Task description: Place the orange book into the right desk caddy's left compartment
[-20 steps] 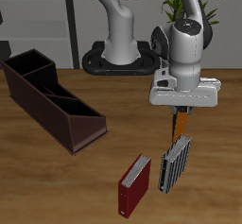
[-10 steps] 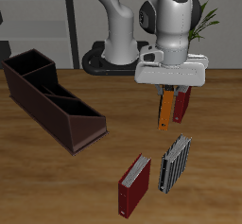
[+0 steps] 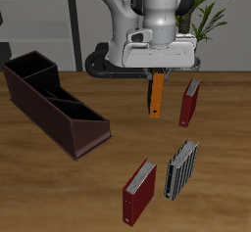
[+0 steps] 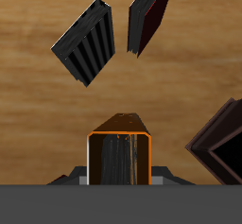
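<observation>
My gripper is shut on the orange book, which hangs upright below it, well above the table. In the wrist view the orange book shows end-on with its dark grey pages between the fingers. The right desk caddy, a long dark maroon-brown open box with dividers, lies on the table off to the side of the held book; one corner of it shows in the wrist view.
A dark red book stands beside the held book. Another dark red book and a grey striped book stand near the table's front edge; both also show in the wrist view. A plant stands behind.
My gripper has lifted the orange book and carried it back and sideways toward the caddy's side, uncovering the dark red book behind it.
</observation>
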{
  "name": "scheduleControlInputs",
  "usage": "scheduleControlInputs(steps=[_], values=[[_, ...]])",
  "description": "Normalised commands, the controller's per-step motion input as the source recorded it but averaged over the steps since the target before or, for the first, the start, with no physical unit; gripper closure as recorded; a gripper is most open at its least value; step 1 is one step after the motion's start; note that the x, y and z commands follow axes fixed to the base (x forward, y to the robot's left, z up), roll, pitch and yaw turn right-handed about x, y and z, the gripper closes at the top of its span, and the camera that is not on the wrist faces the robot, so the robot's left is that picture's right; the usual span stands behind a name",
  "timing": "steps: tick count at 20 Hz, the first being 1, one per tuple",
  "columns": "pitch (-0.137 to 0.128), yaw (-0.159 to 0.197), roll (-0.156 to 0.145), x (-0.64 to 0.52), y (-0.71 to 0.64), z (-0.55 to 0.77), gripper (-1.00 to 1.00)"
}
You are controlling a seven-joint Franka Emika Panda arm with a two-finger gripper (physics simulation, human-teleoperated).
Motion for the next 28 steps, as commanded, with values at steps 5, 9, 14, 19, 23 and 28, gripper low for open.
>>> scheduleControlInputs(steps=[5,9,14,19,23,28], values=[[-0.012,0.096,-0.004,-0.17,-0.33,0.24,1.00],[-0.044,0.143,0.019,-0.37,-0.35,0.45,1.00],[-0.018,0.096,-0.008,-0.15,-0.19,0.22,1.00],[0.056,0.144,-0.001,-0.17,-0.29,0.16,1.00],[-0.021,0.196,-0.047,-0.26,-0.25,0.22,1.00],[0.004,0.151,-0.015,-0.11,-0.15,0.10,1.00]])
